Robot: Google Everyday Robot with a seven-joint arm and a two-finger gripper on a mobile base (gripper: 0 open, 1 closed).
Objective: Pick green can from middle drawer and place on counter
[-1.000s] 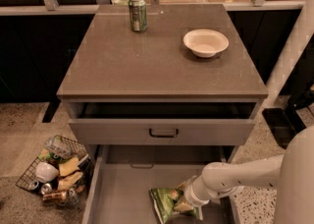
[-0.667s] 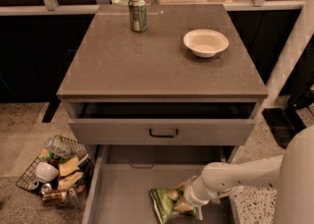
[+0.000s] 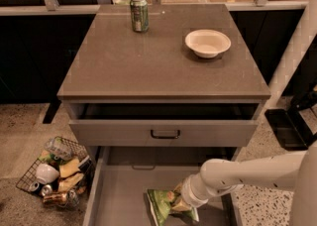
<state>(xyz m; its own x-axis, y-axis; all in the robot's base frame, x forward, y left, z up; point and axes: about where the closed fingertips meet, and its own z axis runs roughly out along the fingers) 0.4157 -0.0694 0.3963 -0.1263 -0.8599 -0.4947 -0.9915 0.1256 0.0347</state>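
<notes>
There is a crumpled green foil snack bag (image 3: pixel 161 206) lying at the front right of the middle drawer's (image 3: pixel 119 195) flat grey floor. The drawer is pulled out at the bottom of the view. My white arm reaches in from the right, and my gripper (image 3: pixel 179 201) is down at the bag's upper right part, touching it. The bag hides the gripper's tip. The grey-brown counter (image 3: pixel 148 66) is the cabinet top above.
An upright green-and-silver drink can (image 3: pixel 139 14) and a white bowl (image 3: pixel 207 42) stand on the counter. The top drawer (image 3: pixel 165 134), with a black handle, is partly open above the middle drawer. A wire basket of rubbish (image 3: pixel 54 170) sits on the floor at left. A black base (image 3: pixel 287 127) is at right.
</notes>
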